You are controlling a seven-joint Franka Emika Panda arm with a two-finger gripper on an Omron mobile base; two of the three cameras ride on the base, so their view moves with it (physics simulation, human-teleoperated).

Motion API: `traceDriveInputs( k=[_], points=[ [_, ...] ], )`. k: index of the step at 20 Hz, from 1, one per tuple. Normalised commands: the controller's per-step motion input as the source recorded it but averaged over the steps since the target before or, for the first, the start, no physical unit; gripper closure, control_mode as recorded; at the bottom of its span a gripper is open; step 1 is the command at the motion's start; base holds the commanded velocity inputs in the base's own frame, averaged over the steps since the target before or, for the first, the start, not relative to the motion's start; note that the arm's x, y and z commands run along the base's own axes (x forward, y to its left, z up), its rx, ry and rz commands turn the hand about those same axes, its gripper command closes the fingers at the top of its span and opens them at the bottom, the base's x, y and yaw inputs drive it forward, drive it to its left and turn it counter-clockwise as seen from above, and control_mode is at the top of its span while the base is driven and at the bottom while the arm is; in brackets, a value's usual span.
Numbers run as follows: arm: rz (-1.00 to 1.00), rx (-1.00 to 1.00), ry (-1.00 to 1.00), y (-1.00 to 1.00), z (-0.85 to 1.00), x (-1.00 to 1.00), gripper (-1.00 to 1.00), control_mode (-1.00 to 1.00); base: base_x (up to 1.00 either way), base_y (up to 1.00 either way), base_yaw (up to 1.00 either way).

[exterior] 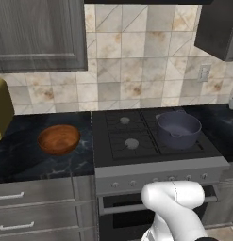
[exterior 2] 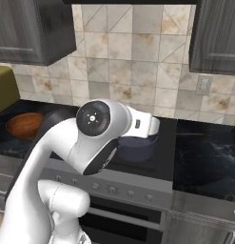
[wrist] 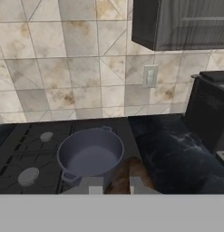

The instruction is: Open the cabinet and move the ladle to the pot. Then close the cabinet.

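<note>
gripper (wrist: 111,185) shut on brown handle (wrist: 127,174), beside pot (wrist: 90,154)

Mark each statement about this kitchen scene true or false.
1. The pot stands on the stove. True.
2. The wooden bowl sits on a burner. False: it rests on the dark counter, left of the stove.
3. Something lies inside the pot. False: the hand view shows it empty.
4. The pincer is shut on a brown ladle. True.
5. The tiled wall carries an outlet. True.
</note>
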Motion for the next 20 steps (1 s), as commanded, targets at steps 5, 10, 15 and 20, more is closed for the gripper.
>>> traceDriveInputs(
  k=[5, 10, 15, 20],
  points=[
    [0.0, -0.01, 0.0, -0.01, -0.06, 0.0, 1.0, -1.0, 0.0, 0.0, 0.0],
    [0.0, -0.03, 0.0, 0.04, -0.07, 0.0, 1.0, -1.0, 0.0, 0.0, 0.0],
    [0.0, -0.07, 0.03, 0.32, -0.15, 0.17, 1.0, -1.0, 0.0, 0.0, 0.0],
    [0.0, -0.11, 0.11, 0.48, -0.22, 0.4, 1.0, -1.0, 0.0, 0.0, 0.0]
  ],
)
